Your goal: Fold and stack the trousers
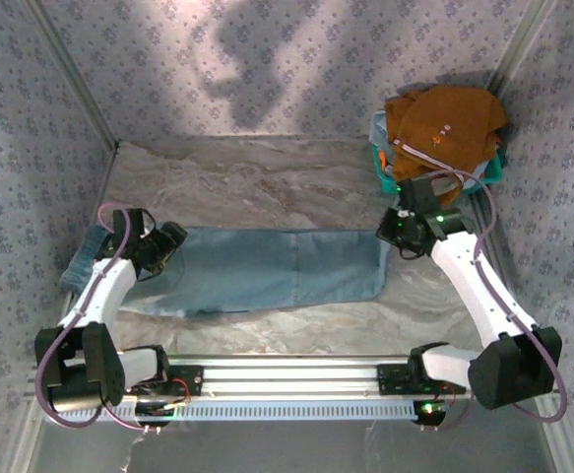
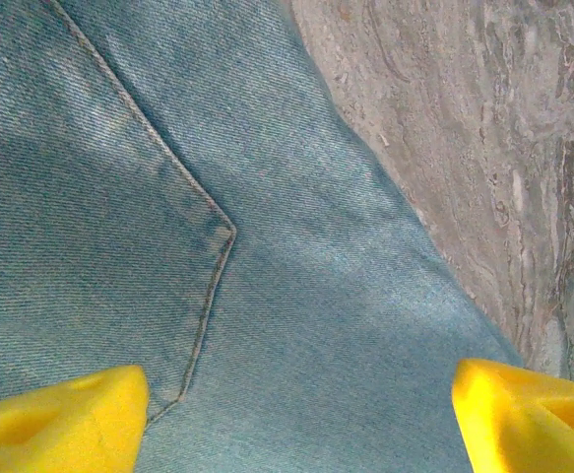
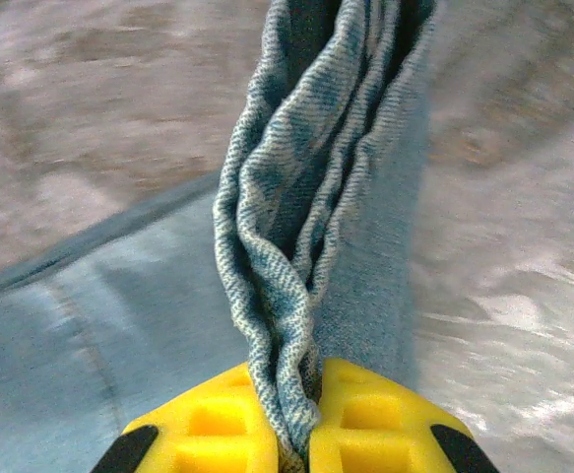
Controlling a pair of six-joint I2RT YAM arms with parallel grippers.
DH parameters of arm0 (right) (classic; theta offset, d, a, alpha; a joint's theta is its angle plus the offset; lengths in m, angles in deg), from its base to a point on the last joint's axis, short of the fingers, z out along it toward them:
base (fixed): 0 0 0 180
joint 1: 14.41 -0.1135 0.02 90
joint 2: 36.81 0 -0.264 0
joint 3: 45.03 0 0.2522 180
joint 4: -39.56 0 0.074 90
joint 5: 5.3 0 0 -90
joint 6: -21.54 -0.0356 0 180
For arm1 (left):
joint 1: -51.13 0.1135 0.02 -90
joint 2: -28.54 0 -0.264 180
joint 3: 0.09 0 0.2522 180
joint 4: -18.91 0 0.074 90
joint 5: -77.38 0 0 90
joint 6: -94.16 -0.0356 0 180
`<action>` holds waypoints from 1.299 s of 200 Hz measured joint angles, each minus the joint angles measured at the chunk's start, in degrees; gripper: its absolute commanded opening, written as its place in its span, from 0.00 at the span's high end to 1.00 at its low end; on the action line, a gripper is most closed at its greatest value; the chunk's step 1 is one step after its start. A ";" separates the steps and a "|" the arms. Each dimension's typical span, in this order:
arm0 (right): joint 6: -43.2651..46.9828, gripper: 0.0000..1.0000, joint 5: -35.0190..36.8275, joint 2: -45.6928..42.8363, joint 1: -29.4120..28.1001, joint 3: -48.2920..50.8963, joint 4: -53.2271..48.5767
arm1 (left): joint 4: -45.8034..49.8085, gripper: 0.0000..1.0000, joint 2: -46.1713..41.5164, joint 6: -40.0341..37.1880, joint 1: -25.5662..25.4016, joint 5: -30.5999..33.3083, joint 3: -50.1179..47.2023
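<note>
The trousers (image 1: 267,268) lie flat across the middle of the marbled surface (image 1: 267,187) as a long light blue band running left to right, their left end reaching under the left arm. The left pincer (image 1: 160,248) hangs over that left part with its yellow fingers (image 2: 60,419) spread wide. In the left wrist view the denim, with the pointed stitched corner of a pocket, lies below and between them, and neither finger grips cloth. There the edge of the denim runs diagonally against bare marble. The right pincer (image 1: 397,233) sits at the right end of the trousers, pressed together on a gathered fold of denim. In the right wrist view the bunched cloth is pinched between the two yellow pads (image 3: 208,434) and runs away from them in twisted pleats above the flat leg. In the far right corner an orange-brown garment (image 1: 444,123) with white striped trim is heaped on a teal basket (image 1: 390,182), apart from the trousers.
</note>
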 measured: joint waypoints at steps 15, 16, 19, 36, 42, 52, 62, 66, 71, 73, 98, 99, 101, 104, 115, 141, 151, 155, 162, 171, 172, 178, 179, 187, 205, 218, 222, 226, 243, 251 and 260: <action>-0.85 1.00 1.36 2.95 -6.78 -5.27 -0.31 | 0.42 0.19 0.02 -0.02 0.02 0.79 0.68; -0.90 1.00 1.55 3.30 -7.41 -5.79 -0.31 | 0.46 0.19 0.02 -0.02 0.02 0.83 0.70; -1.07 1.00 1.75 4.02 -8.70 -6.91 -0.24 | 0.52 0.19 0.02 -0.02 0.02 0.90 0.81; -2.12 1.00 2.71 8.92 -16.35 -12.41 0.11 | 0.72 0.19 0.92 -0.04 0.15 1.84 1.18; -2.43 1.00 3.04 10.78 -18.80 -14.23 0.09 | 0.72 0.19 1.49 -0.02 0.20 2.14 1.18; -3.28 1.00 3.58 14.10 -22.97 -16.96 0.52 | 0.76 0.19 2.54 0.00 0.48 2.34 1.18; -4.00 1.00 3.72 17.92 -26.93 -19.63 0.92 | 0.70 0.19 3.52 0.02 0.72 2.58 1.16; -4.31 1.00 3.91 19.21 -28.15 -20.63 0.96 | 0.70 0.19 3.91 0.02 0.85 2.60 1.16; -4.74 1.00 3.91 21.22 -29.83 -22.01 1.09 | 0.66 0.19 4.24 0.02 0.96 2.69 1.11; -4.90 1.00 3.96 22.12 -30.45 -22.58 1.27 | 0.63 0.19 4.39 0.02 0.96 2.78 1.07; -6.60 1.00 3.37 32.02 -36.48 -29.38 2.45 | -0.26 0.19 5.99 0.02 1.64 3.63 0.59; -6.64 1.00 3.37 32.28 -36.63 -29.59 2.45 | -0.33 0.19 6.08 0.02 1.68 3.65 0.52; -6.67 1.00 3.39 33.14 -36.96 -30.25 2.49 | -0.42 0.19 6.23 0.02 1.73 3.67 0.39; -6.86 1.00 3.30 34.29 -37.51 -31.26 2.40 | -0.66 0.19 6.47 0.04 1.81 3.76 0.24; -7.32 1.00 3.23 38.45 -39.08 -34.99 2.69 | -1.42 0.19 7.43 0.26 2.19 3.91 -0.66; -8.63 1.00 2.82 46.01 -41.81 -42.12 2.82 | -4.48 0.19 10.54 1.01 2.82 4.37 -4.37; -9.44 1.00 2.64 48.87 -42.64 -45.18 2.43 | -5.64 0.19 10.69 1.42 2.93 4.63 -4.68; -9.55 1.00 2.58 49.83 -42.91 -46.12 2.45 | -5.99 0.19 10.51 1.53 2.97 4.61 -4.68; -9.94 1.00 2.27 51.63 -43.39 -47.82 2.40 | -6.38 0.19 10.54 1.75 2.97 4.70 -4.74; -10.49 1.00 1.90 53.42 -43.95 -49.33 2.34 | -6.47 0.19 10.56 1.81 3.08 4.70 -4.76; -10.54 1.00 1.84 53.68 -44.02 -49.55 2.36 | -6.47 0.19 10.56 1.81 3.10 4.70 -4.76; -10.88 1.00 1.51 54.64 -44.39 -50.12 2.38 | -6.51 0.19 10.54 1.95 3.21 4.66 -4.81; -10.93 1.00 1.44 54.84 -44.46 -50.21 2.38 | -6.54 0.19 10.54 1.95 3.21 4.63 -4.81; -11.32 1.00 0.98 55.98 -44.94 -50.56 2.23 | -6.60 0.19 10.51 1.99 3.32 4.66 -4.87; -12.09 0.99 -0.22 58.40 -45.97 -51.82 1.44 | -6.73 0.19 10.10 2.23 3.89 3.98 -5.07; -12.44 0.81 -1.38 60.24 -46.62 -53.31 0.79 | -6.71 0.19 9.64 2.38 4.35 3.56 -5.22; -12.46 0.68 -1.86 60.67 -46.77 -53.68 0.68 | -6.71 0.19 9.51 2.38 4.48 3.56 -5.29; -12.59 0.57 -2.43 61.09 -46.90 -54.07 0.63 | -6.67 0.19 9.31 2.38 4.72 3.58 -5.35; -12.68 0.40 -5.03 61.96 -47.15 -55.12 0.42 | -5.84 0.19 8.24 2.40 5.79 3.67 -5.40; -12.20 0.38 -5.84 61.94 -47.23 -55.34 0.13 | -5.25 0.18 7.50 2.43 6.16 3.74 -5.40; -11.21 0.35 -6.29 61.53 -47.25 -55.45 -0.35 | -4.39 0.18 6.45 2.43 6.51 3.89 -5.40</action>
